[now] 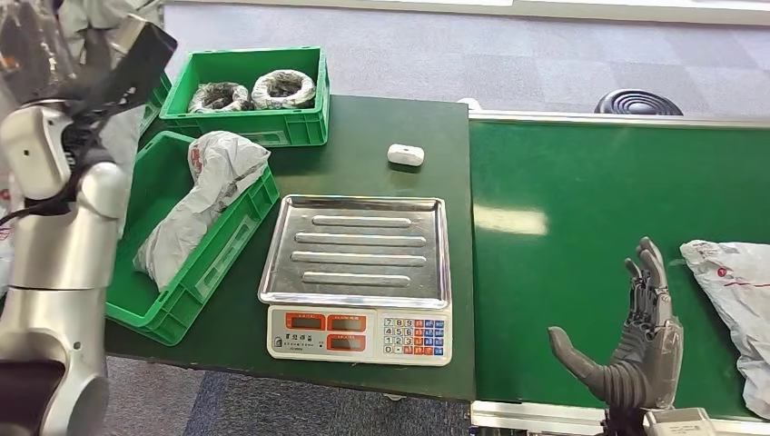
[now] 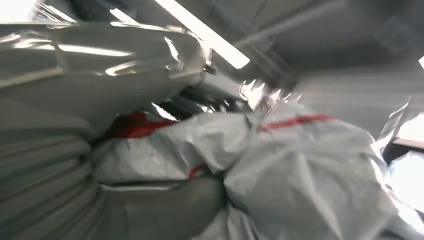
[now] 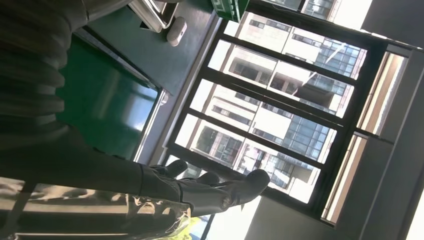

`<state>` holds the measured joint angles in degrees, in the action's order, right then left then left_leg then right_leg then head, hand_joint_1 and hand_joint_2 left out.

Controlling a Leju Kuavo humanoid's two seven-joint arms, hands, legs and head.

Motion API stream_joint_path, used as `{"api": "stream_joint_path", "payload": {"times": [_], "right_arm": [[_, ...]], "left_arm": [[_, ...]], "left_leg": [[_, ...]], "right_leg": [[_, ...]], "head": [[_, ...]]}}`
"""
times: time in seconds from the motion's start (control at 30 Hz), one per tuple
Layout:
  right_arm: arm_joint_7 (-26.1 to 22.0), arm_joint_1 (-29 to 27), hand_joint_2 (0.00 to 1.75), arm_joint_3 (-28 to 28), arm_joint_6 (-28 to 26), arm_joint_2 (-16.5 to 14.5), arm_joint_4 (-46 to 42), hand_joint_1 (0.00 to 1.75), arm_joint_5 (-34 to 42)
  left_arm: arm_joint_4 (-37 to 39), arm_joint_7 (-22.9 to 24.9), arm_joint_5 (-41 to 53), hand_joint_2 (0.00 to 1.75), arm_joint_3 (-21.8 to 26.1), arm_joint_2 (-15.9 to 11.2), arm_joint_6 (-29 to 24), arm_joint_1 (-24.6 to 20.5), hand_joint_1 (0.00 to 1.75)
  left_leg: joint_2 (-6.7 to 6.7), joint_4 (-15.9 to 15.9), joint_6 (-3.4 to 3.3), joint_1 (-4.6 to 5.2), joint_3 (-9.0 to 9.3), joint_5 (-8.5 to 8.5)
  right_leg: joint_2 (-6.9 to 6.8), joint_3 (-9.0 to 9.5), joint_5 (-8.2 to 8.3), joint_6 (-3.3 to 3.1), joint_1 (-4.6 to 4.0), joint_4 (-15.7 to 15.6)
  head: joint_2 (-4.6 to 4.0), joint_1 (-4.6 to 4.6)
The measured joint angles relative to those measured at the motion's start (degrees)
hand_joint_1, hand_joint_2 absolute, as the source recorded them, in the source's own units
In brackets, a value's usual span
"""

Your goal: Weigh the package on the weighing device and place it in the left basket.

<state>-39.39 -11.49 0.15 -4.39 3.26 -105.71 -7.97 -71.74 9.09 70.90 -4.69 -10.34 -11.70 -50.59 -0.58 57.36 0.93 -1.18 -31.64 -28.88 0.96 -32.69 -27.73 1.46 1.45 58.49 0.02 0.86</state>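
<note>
Right hand (image 1: 636, 350) is up over the green belt (image 1: 581, 227), fingers apart, holds nothing. Grey package (image 1: 204, 195) lies in the near green basket (image 1: 195, 291), left of the scale (image 1: 356, 272). Back basket (image 1: 272, 127) has 2 wrapped rolls (image 1: 252, 91). Left hand: can't tell fingers.

Near basket (image 1: 195, 272): bright green plastic; the package (image 1: 195, 204) in it is grey-white plastic with red print. Far basket (image 1: 272, 127): same green, holding two dark bundles in clear wrap. Bench (image 1: 363, 127): dark green top. Conveyor belt (image 1: 581, 227): lighter, glossy green, silver edging. Scale (image 1: 359, 291): silver ribbed steel tray, white body, orange display frames, red, blue and white keys. Small white case (image 1: 405, 154). Second package (image 1: 740, 291): white, red logo. Right robot hand (image 1: 636, 350): dark grey. Floor: grey-blue carpet.
</note>
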Motion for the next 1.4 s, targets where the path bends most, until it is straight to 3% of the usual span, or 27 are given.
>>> {"api": "stream_joint_path", "payload": {"times": [0.07, 0.2, 0.23, 0.53, 0.77, 1.0, 1.2, 1.3, 1.37, 1.4], "right_arm": [[0.13, -0.78, 1.75, -0.60, -0.02, -0.31, -0.58, 0.00, -0.34], [0.32, -1.51, 1.75, -1.39, -0.03, -0.85, -1.17, 0.00, -0.84], [0.46, -1.51, 1.75, -1.46, -0.04, -0.96, -1.19, 0.00, -1.02], [1.95, -1.48, 1.75, -1.57, -0.55, -1.75, -1.19, 0.00, -1.89], [2.04, -1.44, 1.75, -1.61, -0.51, -1.98, -1.19, 0.00, -1.98], [2.22, -1.17, 1.75, -1.61, -0.24, -2.04, -1.03, 0.00, -2.02], [2.32, -1.87, 1.75, -1.74, -0.72, -2.10, -0.88, 0.00, -1.68], [2.32, -2.06, 1.75, -1.79, -0.75, -2.13, -0.88, 0.00, -1.60], [2.62, -4.02, 1.75, -3.10, 0.51, -2.32, -0.88, 0.00, -0.27], [2.72, -4.68, 1.75, -3.54, 0.93, -2.39, -0.88, 0.00, 0.17]], "left_arm": [[2.68, -1.41, -1.65, 1.75, 3.61, -1.82, 1.93, -0.04, 1.61], [7.39, -1.56, -2.20, 1.75, 7.43, -3.86, 2.30, -0.40, 0.06], [8.65, -1.13, -2.25, 1.75, 7.86, -4.29, 2.43, -0.60, 0.00], [18.00, -6.05, -10.25, 1.75, 11.05, -8.00, 4.43, -0.53, 0.00], [18.58, -6.50, -11.79, 1.75, 11.56, -8.57, 5.22, -0.09, 0.00], [13.28, -9.98, -22.11, 1.75, 12.99, -8.83, 5.82, 4.18, 0.00], [1.04, -15.27, -35.12, 1.75, 15.66, -8.71, 2.32, 11.46, 0.00], [-0.55, -16.44, -37.07, 1.75, 16.03, -8.63, 1.94, 12.54, 0.00], [-14.76, -30.55, -55.34, 1.75, 19.21, -4.74, 7.40, 26.33, 0.00], [-19.58, -35.29, -61.54, 1.75, 20.29, -3.43, 9.21, 30.91, 0.00]], "left_leg": [[-0.01, 0.00, 0.02, -0.01, -0.03, 0.02], [-0.02, 0.01, 0.02, 0.01, -0.09, 0.02], [-0.01, 0.01, 0.02, 0.02, -0.10, 0.02], [-0.02, 0.01, 0.02, 0.02, -0.13, 0.01], [-0.04, 0.01, 0.02, 0.03, -0.15, 0.01], [-0.02, 0.01, 0.02, 0.02, -0.15, 0.01], [0.01, 0.00, 0.03, 0.03, -0.17, -0.04], [0.02, 0.00, 0.04, 0.03, -0.16, -0.06], [0.17, -0.01, 0.00, 0.08, -0.13, -0.23], [0.22, -0.01, -0.02, 0.09, -0.11, -0.29]], "right_leg": [[0.00, -0.04, 0.00, 0.00, -0.01, 0.02], [0.00, -0.02, 0.00, 0.00, 0.01, 0.02], [0.01, -0.02, 0.01, 0.01, 0.02, 0.01], [0.02, -0.08, 0.01, 0.00, 0.02, 0.01], [0.02, -0.07, 0.01, 0.01, 0.03, 0.00], [0.03, -0.11, 0.01, 0.00, 0.02, 0.01], [0.04, -0.13, -0.01, -0.01, 0.03, -0.01], [0.05, -0.14, -0.02, -0.01, 0.03, -0.01], [0.18, -0.13, -0.10, 0.03, 0.08, -0.06], [0.23, -0.13, -0.12, 0.05, 0.10, -0.07]], "head": [[0.00, -0.01], [0.00, -0.04], [0.00, -0.04], [0.00, -0.02], [0.00, -0.03], [0.00, -0.02], [0.00, -0.02], [0.00, -0.01], [0.00, -0.02], [0.00, -0.03]]}}
